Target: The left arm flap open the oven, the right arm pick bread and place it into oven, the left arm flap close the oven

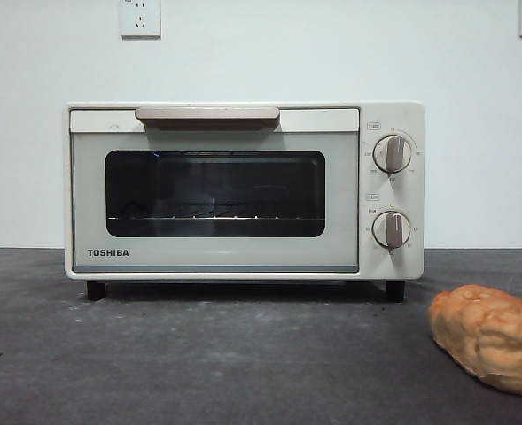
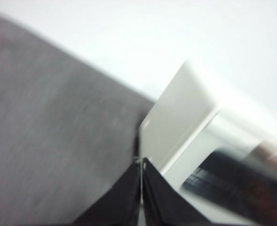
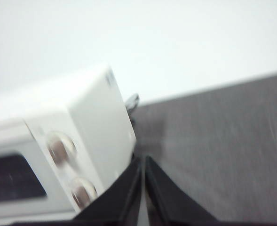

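Oven (image 1: 216, 204) door shut, on dark table (image 1: 198, 354), left gripper (image 2: 141, 162) jaws closed, empty, beside oven's side, right gripper (image 3: 143, 160) jaws closed, empty, beside knob side, bread (image 1: 495, 336) on table, apart from both.

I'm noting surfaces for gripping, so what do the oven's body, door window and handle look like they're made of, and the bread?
The oven body looks like cream painted metal or plastic with a smooth satin finish; which one is unclear. Its door window looks like dark glass, showing the wire rack behind it. The handle is a matte beige-brown bar, likely plastic. The bread has a lumpy golden-orange crust, slightly glossy.
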`<state>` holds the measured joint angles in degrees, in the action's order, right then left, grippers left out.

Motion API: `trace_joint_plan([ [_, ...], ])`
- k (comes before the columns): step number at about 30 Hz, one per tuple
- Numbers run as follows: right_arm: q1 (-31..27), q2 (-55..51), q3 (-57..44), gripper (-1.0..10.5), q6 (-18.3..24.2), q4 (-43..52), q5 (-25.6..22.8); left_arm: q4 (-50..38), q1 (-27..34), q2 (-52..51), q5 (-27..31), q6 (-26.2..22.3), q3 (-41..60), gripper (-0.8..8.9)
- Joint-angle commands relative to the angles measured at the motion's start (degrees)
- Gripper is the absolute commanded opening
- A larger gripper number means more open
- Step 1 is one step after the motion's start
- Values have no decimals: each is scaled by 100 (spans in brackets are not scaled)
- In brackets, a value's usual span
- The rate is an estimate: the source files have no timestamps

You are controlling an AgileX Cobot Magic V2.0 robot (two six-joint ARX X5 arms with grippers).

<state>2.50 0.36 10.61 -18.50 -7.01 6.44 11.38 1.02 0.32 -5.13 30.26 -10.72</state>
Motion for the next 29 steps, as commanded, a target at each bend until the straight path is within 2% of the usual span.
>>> trace_joint_plan([
  [1, -2, 39, 345, 8, -52, -114, -4, 39, 20, 66, -48, 55, -424, 11],
  [5, -2, 258, 907, 8, 24, -487, -2, 393, 20, 326, -94, -247, -1058, 11],
  [12, 0, 1113, 2105, 8, 645, -1554, 160, 1386, 20, 1217, -557, -1333, -2177, 11],
  [22, 0, 2903, 3875, 8, 1613, -3853, 811, 2575, -13, 2868, -1582, -2531, -3407, 10],
  [29, 7, 3670, 4424, 8, 1971, -4986, 1261, 3447, -210, 3696, -2111, -2986, -3991, 10],
])
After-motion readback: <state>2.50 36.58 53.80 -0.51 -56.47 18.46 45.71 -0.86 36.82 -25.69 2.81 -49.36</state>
